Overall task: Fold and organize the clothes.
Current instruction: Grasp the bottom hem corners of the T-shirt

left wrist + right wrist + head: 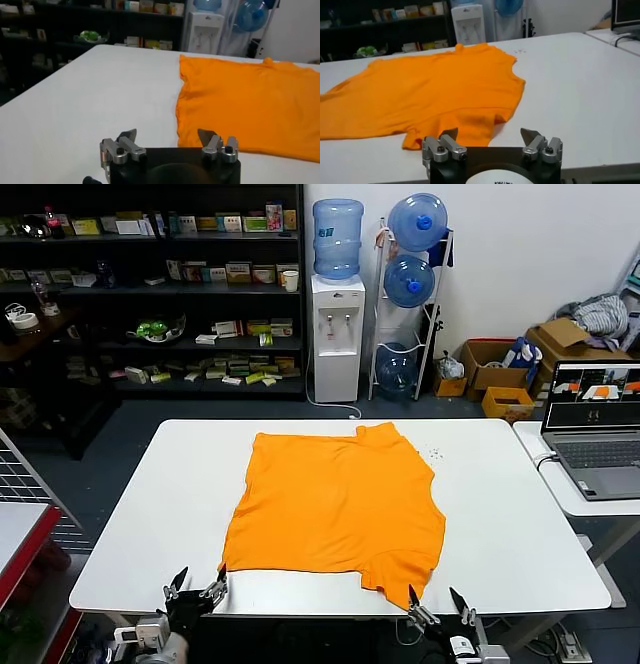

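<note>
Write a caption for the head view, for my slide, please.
Bright orange short-sleeved T-shirt lies spread on white table; left gripper and right gripper wait open at its near corners.

Head view. An orange T-shirt [335,509] lies spread flat on the white worktop [520,514], plain side up. The left end effector [196,588] sits at the worktop's near edge, fingers apart, just beside the shirt's near left corner. The right end effector [437,604], also spread, sits at the near edge beside the shirt's near right corner. An open laptop [598,429] rests on a neighbouring table [600,502]; a water dispenser [337,314] and dark shelves [150,284] stand behind.
</note>
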